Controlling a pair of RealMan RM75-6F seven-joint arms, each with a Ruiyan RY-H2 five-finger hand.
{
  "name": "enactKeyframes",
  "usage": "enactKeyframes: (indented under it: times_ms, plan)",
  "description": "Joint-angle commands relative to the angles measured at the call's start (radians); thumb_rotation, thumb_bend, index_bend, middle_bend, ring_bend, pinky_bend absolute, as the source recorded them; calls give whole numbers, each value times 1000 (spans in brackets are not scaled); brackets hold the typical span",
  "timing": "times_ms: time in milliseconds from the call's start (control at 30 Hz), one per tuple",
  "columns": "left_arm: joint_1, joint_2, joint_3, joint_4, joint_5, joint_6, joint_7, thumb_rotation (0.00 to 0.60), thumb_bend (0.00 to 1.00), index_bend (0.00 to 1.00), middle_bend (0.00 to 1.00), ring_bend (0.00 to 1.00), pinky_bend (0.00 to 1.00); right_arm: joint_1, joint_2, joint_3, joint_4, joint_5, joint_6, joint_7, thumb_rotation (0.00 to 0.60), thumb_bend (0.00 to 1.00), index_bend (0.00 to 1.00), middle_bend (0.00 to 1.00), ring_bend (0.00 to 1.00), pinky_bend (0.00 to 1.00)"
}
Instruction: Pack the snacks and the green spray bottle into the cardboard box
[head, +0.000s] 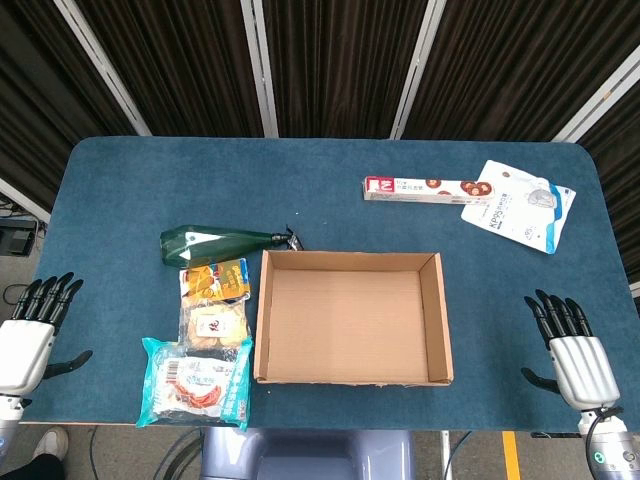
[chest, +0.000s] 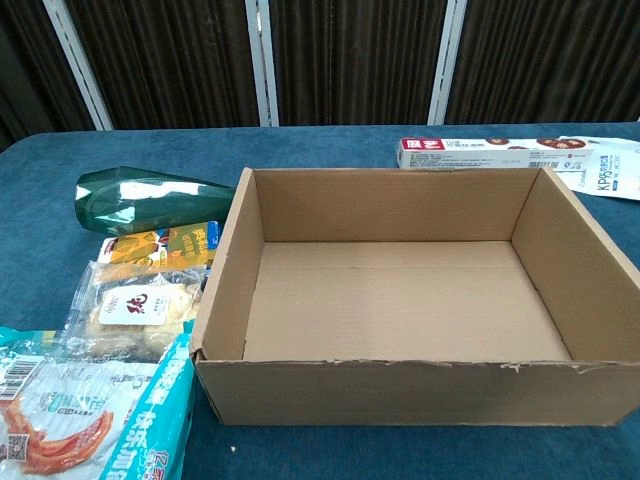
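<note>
An empty cardboard box (head: 350, 316) (chest: 400, 290) sits open at the table's front centre. Left of it lies the green spray bottle (head: 215, 243) (chest: 140, 201) on its side, nozzle toward the box. Below the bottle lie three snacks: a yellow packet (head: 216, 278) (chest: 165, 243), a clear packet of biscuits (head: 212, 324) (chest: 130, 306), and a teal bag (head: 196, 380) (chest: 90, 415). My left hand (head: 35, 330) hovers open at the table's left front edge. My right hand (head: 572, 350) is open at the right front edge. Neither hand shows in the chest view.
A long red-and-white cookie box (head: 425, 188) (chest: 490, 152) and a white mask pouch (head: 520, 205) (chest: 605, 170) lie at the back right. The blue table (head: 150, 180) has a dark curtain behind it.
</note>
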Motion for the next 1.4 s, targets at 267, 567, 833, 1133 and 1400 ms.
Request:
enactKeyframes:
  times_ms: [267, 567, 833, 1133, 1400]
  plan:
    - [-27, 15, 51, -35, 7, -109, -40, 600, 0, 0, 0, 0, 90, 0, 0, 0, 4, -1, 9, 1, 600, 0, 0, 0, 0, 0]
    - [-104, 82, 167, -88, 168, -239, -228, 600, 0, 0, 0, 0, 108, 22, -2, 2, 3, 18, -41, 0, 600, 0, 0, 0, 0, 0]
    - [-149, 38, 174, -94, 162, -349, -153, 600, 0, 0, 0, 0, 96, 26, 8, -1, 0, 21, -51, 23, 600, 0, 0, 0, 0, 0]
    - [-184, -65, 134, -59, 87, -444, -26, 600, 0, 0, 0, 0, 97, 20, 30, -3, 1, 23, -47, 69, 600, 0, 0, 0, 0, 0]
    - [-224, -146, 117, -11, 56, -517, 37, 600, 0, 178, 6, 18, 246, 26, 37, -2, 0, 34, -64, 78, 600, 0, 0, 0, 0, 0]
